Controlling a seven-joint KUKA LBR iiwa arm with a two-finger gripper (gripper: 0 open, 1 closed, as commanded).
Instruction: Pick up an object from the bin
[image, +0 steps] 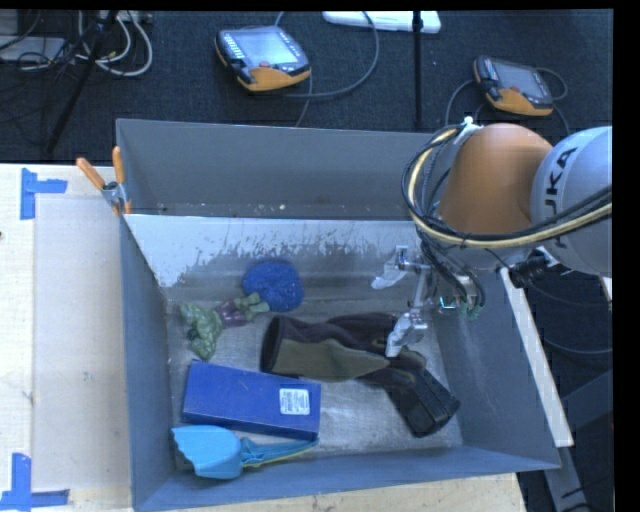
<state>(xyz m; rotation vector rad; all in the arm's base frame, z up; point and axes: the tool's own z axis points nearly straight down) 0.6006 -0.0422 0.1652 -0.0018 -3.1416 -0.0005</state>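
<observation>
My gripper (396, 305) hangs at the right of the bin, below the orange wrist cover, and it is open. One metal fingertip (386, 276) is over the bare floor near the back wall. The other fingertip (402, 336) is at the top edge of a dark olive-and-black fabric piece (340, 362), like a glove or sock, which lies across the bin's middle and right. Nothing is between the fingers. A blue fuzzy ball (272, 283) rests further left by the back wall.
A small green and purple toy (208, 325) lies at the left. A blue box with a white label (250, 400) sits front left, and a light-blue scoop (215, 452) is in the front left corner. The arm and its cables fill the upper right.
</observation>
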